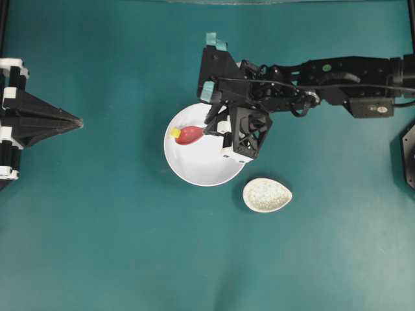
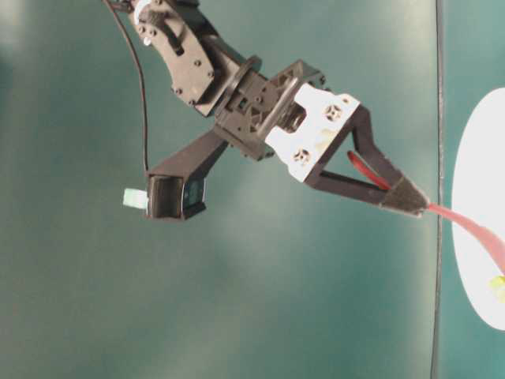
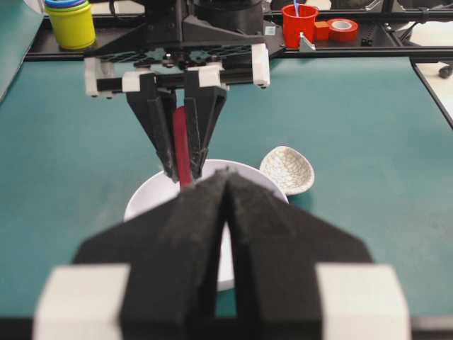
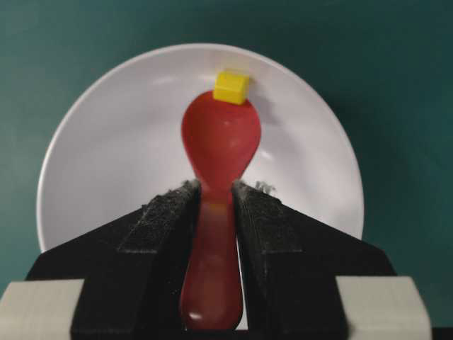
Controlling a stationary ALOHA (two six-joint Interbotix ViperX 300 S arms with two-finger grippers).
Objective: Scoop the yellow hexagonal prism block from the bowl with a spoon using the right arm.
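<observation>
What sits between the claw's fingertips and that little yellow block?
Only the spoon's red scoop: the right gripper pinches its handle, and its tip meets the yellow block. The right wrist view shows it.

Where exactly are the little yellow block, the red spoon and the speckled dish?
yellow block (image 4: 231, 86), right wrist view, its top face.
red spoon (image 4: 220, 138), right wrist view, its scoop.
speckled dish (image 1: 267, 194), overhead view, its inside.

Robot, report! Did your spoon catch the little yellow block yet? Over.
Right gripper shut on spoon. Left gripper shut, idle. Yellow block at scoop's tip, in bowl, not scooped. Nothing blocking.
</observation>
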